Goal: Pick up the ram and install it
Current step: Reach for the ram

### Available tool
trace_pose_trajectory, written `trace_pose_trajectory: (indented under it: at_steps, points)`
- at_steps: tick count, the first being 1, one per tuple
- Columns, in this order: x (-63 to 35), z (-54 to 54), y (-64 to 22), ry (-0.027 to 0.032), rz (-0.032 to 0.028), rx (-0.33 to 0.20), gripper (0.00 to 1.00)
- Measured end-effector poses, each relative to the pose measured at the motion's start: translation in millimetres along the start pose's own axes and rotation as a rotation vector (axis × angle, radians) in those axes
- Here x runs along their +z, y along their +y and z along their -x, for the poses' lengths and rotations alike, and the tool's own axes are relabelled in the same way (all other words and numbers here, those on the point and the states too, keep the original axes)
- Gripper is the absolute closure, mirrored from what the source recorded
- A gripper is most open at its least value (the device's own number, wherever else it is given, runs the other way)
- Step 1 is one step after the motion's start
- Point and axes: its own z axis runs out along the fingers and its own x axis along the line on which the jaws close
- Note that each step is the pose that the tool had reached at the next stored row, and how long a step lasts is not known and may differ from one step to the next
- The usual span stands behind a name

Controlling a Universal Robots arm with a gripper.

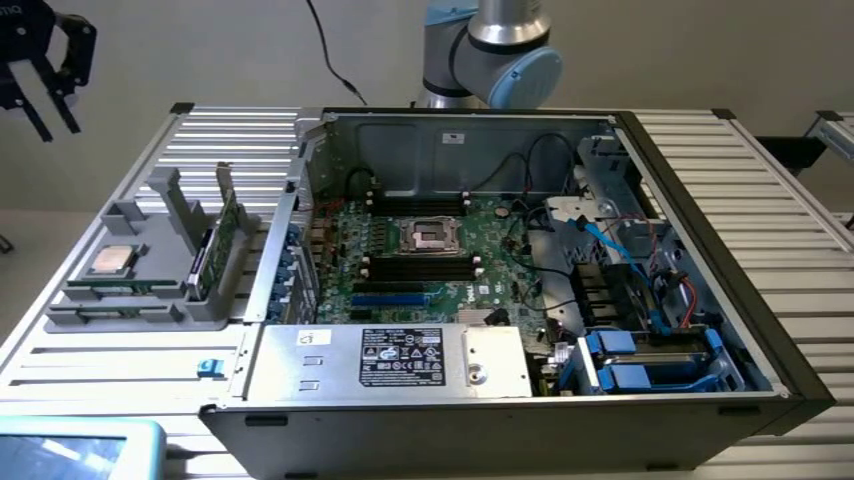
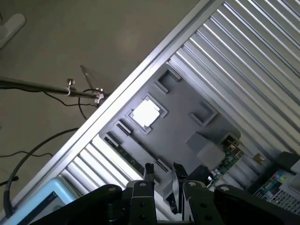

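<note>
Silver tubular arm with a pale-blue joint cap and black fingers.

Slatted table (computer case, grey holder)

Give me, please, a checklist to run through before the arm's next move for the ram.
1. Gripper open and empty: ok.
2. Ram standing in the holder, in front of the chip: ok.
3. Gripper down at the ram: not ok; it hangs well above the holder.
4. Memory slots on the board free: ok, they look empty.
5. Slot latches open: cannot tell.
</note>
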Motion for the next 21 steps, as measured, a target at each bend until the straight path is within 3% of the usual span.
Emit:
trace_pose_trajectory:
  at_steps: [21]
  points:
    - [0.0, 0.0, 0.0, 0.0166, -0.0174, -0.38, 0.71]
